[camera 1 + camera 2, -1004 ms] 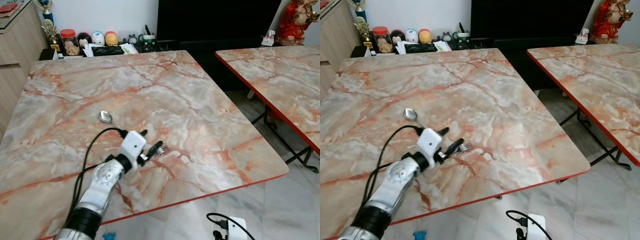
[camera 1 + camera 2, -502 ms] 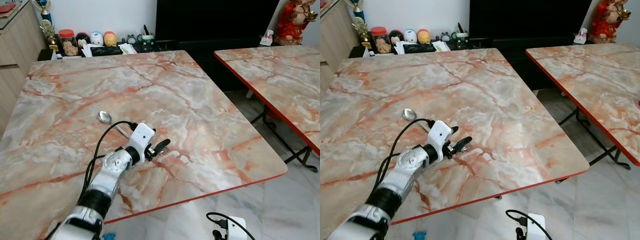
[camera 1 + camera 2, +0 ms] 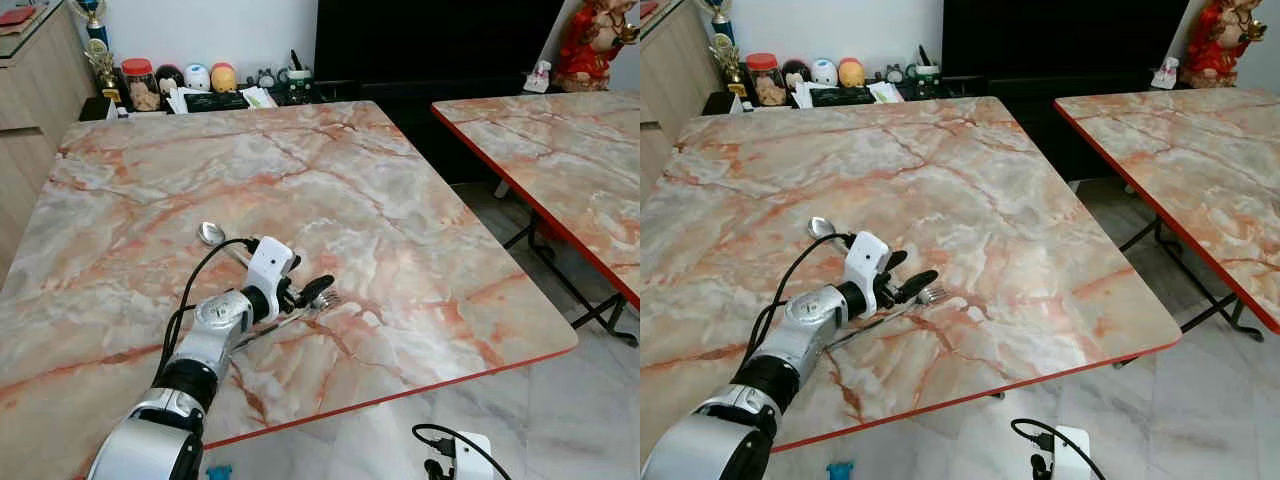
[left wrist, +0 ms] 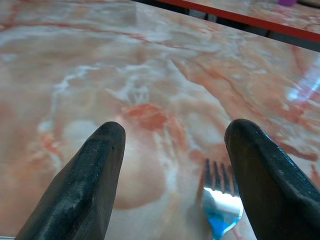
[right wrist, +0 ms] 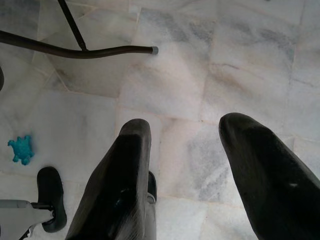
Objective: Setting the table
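A silver fork (image 3: 326, 298) lies on the marble table (image 3: 330, 170) near its front edge, tines pointing right. My left gripper (image 3: 311, 291) hovers open just over the fork's head. In the left wrist view the tines (image 4: 219, 196) lie on the marble between the two black fingers (image 4: 92, 175), closer to one of them and touching neither. A silver spoon (image 3: 210, 233) rests on the table a little behind my left wrist. My right gripper (image 5: 185, 125) hangs open over the tiled floor, holding nothing.
A second marble table (image 3: 560, 150) with a red edge stands to the right, with a floor gap between. Jars and clutter (image 3: 200, 85) line a low shelf behind the table. A wooden cabinet (image 3: 30, 90) stands at the left. A blue toy (image 5: 21, 149) lies on the floor.
My left gripper, open a second ago, is still open. The fork still lies flat on the table with its handle now showing beneath my wrist.
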Controlling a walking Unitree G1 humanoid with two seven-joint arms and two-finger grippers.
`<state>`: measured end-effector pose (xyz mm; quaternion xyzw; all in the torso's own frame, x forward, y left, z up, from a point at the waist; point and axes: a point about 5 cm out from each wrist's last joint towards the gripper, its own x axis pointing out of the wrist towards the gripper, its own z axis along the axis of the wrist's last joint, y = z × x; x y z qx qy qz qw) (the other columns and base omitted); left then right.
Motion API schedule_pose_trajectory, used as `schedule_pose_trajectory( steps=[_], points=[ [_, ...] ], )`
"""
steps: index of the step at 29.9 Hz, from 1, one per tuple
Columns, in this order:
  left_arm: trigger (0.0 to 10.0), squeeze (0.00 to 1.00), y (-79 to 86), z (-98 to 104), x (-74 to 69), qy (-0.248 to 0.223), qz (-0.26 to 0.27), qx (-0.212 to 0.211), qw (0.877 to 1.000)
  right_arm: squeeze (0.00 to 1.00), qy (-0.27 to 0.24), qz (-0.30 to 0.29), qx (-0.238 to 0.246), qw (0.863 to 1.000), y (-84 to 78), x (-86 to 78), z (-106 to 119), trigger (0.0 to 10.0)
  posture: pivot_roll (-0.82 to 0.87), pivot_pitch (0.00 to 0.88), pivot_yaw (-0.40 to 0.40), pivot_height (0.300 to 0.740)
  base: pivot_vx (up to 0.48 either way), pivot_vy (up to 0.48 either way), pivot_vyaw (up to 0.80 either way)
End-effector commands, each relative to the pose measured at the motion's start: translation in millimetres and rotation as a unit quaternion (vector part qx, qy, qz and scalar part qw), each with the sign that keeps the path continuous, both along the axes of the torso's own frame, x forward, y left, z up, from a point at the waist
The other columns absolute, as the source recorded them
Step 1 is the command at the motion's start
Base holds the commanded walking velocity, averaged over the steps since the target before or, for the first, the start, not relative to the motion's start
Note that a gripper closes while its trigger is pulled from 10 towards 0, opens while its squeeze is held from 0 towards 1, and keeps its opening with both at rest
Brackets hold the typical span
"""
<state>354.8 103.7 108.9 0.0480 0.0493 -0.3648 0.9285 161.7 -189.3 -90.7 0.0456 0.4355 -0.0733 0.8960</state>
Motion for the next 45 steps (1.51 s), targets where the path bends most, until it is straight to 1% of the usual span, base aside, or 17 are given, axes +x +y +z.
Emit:
schedule_pose_trajectory(
  steps=[1,4,6,10,11,13,20,29,45],
  points=[
    [10.0,0.00,-0.9,2.1,1.0,0.001,-0.010,-0.009,1.000,0.00,0.004,-0.003,-0.001,1.000,-2.8,-1.9,-0.6,10.0,0.08,0.008,-0.082,0.740,0.000,0.000,0.00],
    [10.0,0.00,-2.0,1.3,0.4,0.004,-0.019,-0.012,1.000,0.00,0.005,-0.002,-0.001,1.000,-2.9,-2.2,-0.7,10.0,0.08,0.008,-0.082,0.740,0.000,0.000,0.00],
    [10.0,0.00,-4.0,-2.7,-1.7,0.007,-0.032,0.004,0.999,0.00,0.005,-0.002,0.000,1.000,-2.7,-2.2,-0.7,10.0,0.08,0.009,-0.082,0.740,0.000,0.000,0.00],
    [10.0,0.00,-5.2,-4.7,-2.4,0.009,-0.035,0.010,0.999,0.00,0.005,-0.003,0.000,1.000,-2.6,-2.3,-0.8,10.0,0.08,0.010,-0.081,0.740,0.000,0.000,0.00],
    [10.0,0.00,-4.8,-7.3,-2.9,0.011,-0.033,0.022,0.999,0.00,0.005,-0.003,0.000,1.000,-2.5,-2.3,-0.8,10.0,0.08,0.010,-0.081,0.740,0.000,0.000,0.00],
    [10.0,0.00,-4.2,-9.8,-3.5,0.012,-0.031,0.033,0.999,0.00,0.005,-0.003,0.000,1.000,-2.4,-2.2,-0.8,10.0,0.08,0.009,-0.081,0.740,0.000,0.000,0.00],
    [10.0,0.00,-4.3,-14.6,-6.2,0.013,-0.036,0.043,0.998,0.00,0.006,-0.002,0.002,1.000,-1.9,-2.5,-1.0,10.0,0.08,0.011,-0.080,0.740,0.000,0.000,0.00],
    [10.0,0.00,-10.1,-18.4,-9.4,0.010,-0.049,0.056,0.997,0.00,0.006,-0.001,0.003,1.000,-1.7,-2.8,-1.2,10.0,0.08,0.012,-0.080,0.740,0.000,0.000,0.00],
    [10.0,0.00,-11.3,-25.5,-13.5,0.019,-0.058,0.073,0.995,0.00,0.007,0.000,0.005,1.000,-1.6,-2.6,-1.1,10.0,0.08,0.012,-0.080,0.740,0.000,0.000,0.00]
  ],
)
